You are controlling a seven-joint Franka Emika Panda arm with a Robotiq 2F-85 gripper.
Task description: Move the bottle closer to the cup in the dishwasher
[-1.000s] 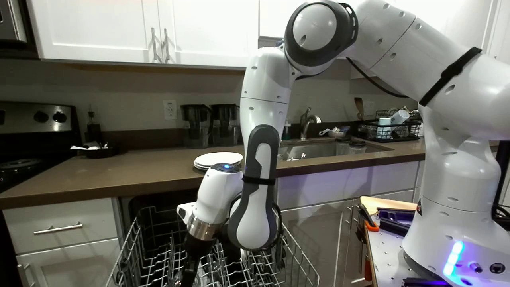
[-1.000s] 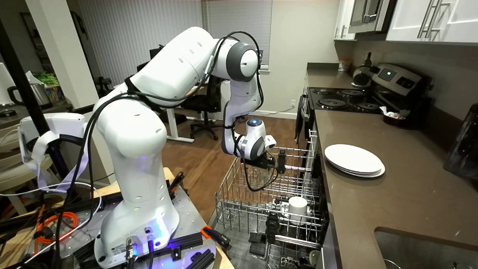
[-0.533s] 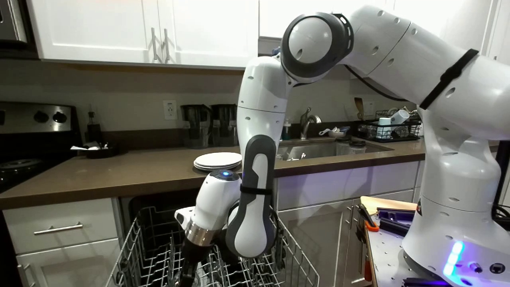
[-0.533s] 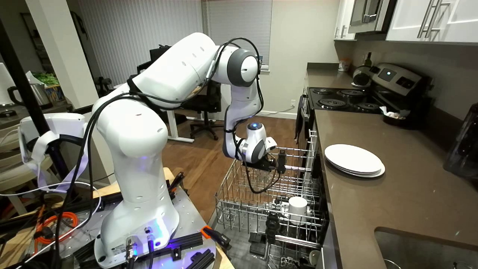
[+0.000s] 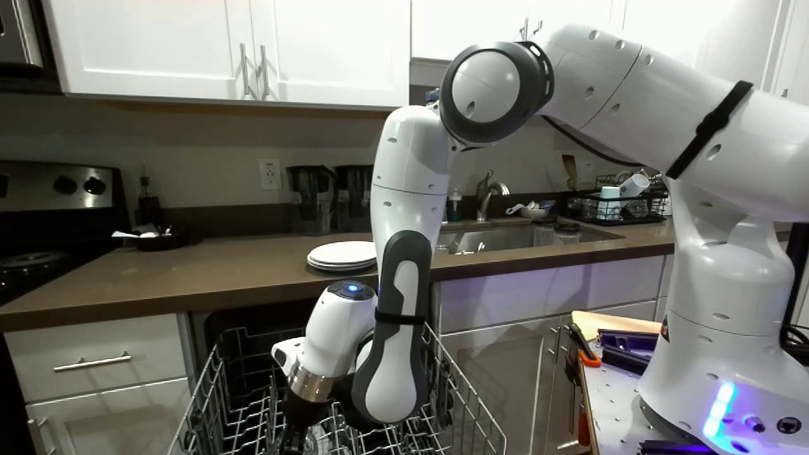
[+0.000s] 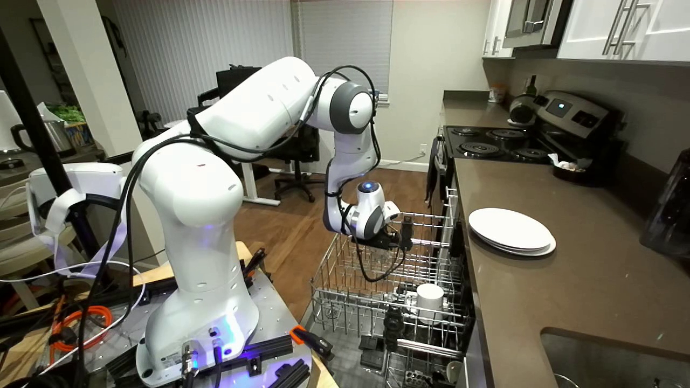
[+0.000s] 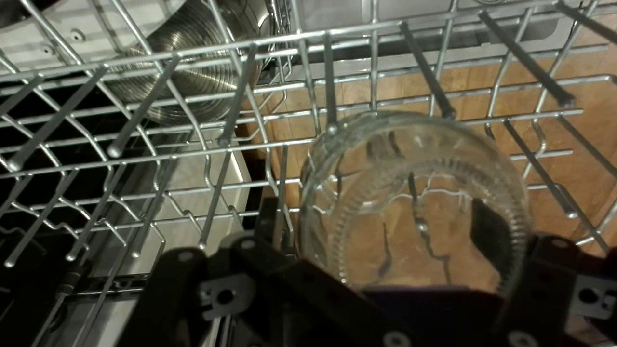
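Flanking a glass (image 7: 385, 212) in the dishwasher (image 5: 243, 370), the gripper's (image 7: 381, 226) fingers (image 7: 267, 221) stand apart. The near-left base label (image 6: 171, 359) is illegible.

here's the gripper (image 7: 381, 226), fingers well apart, clear glass (image 7: 414, 202) near their tips, wire rack (image 7: 330, 82) and wood floor (image 7: 590, 190) below!

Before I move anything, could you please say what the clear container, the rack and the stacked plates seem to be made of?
Clear container: probably glossy glass, being see-through with bright highlights; plastic is possible. Rack: likely metal, coated or bare, looking wiry and shiny grey. Plates: perhaps ceramic, smooth and plain white; or plastic.
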